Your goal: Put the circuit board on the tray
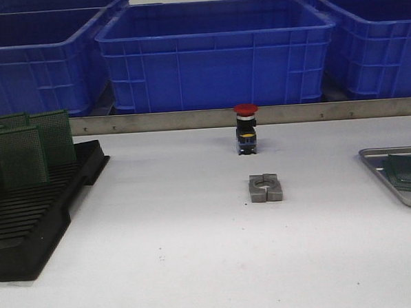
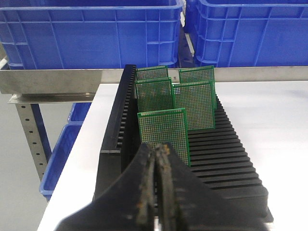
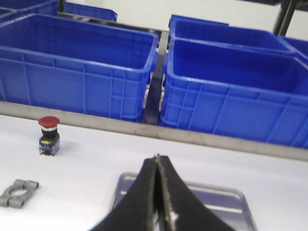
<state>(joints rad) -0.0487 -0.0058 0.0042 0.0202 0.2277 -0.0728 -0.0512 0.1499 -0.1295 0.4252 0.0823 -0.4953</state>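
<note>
Several green circuit boards [image 2: 163, 132] stand upright in the black slotted rack [image 2: 226, 163], which sits at the table's left [image 1: 29, 218]. My left gripper [image 2: 159, 147] is shut with nothing in it, just short of the nearest board. The silver tray [image 1: 378, 165] lies at the table's right edge with a green circuit board [image 1: 408, 171] flat on it. My right gripper [image 3: 157, 158] is shut above the tray's [image 3: 231, 195] near side, holding nothing that I can see. Neither gripper shows in the front view.
A red-capped push button [image 1: 246, 128] stands mid-table with a grey metal clamp [image 1: 266, 188] in front of it. Large blue bins [image 1: 214, 53] line the back behind a metal rail [image 1: 190, 119]. The table's left edge drops off beside the rack.
</note>
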